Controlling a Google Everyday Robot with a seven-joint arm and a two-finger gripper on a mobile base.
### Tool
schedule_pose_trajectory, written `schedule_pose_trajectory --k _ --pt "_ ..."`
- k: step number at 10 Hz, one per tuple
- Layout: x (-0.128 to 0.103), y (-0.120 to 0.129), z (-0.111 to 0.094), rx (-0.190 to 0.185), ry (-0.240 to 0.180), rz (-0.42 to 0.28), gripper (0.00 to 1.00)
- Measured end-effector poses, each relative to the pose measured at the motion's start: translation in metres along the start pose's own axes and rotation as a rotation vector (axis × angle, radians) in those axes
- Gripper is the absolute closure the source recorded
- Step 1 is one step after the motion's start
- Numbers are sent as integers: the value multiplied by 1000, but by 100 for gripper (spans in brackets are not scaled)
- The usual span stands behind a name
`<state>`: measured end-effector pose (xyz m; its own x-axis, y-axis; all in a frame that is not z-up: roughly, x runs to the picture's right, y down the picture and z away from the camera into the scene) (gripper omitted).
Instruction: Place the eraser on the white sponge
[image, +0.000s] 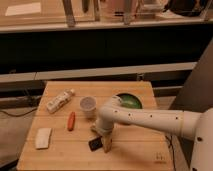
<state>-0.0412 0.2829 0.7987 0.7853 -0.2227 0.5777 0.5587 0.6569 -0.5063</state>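
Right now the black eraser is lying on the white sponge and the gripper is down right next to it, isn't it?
No. The eraser isn't on the white sponge; it lies on the wooden table, well apart from the sponge, as the camera view shows. The gripper is indeed down right next to it.

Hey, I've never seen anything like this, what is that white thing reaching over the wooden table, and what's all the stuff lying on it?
It is a robot arm reaching in from the right; one camera looks down at the wooden table. Its gripper, the grabbing end, is low near the front edge beside a small black eraser; whether it holds it is unclear. Also there: a white sponge front left, an orange-red stick, a cup, a white bottle, a green bowl.
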Motion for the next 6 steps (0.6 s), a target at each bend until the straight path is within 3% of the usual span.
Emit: schedule_pose_trajectory --k 6 --pt "-3 1 0 32 -23 -8 81"
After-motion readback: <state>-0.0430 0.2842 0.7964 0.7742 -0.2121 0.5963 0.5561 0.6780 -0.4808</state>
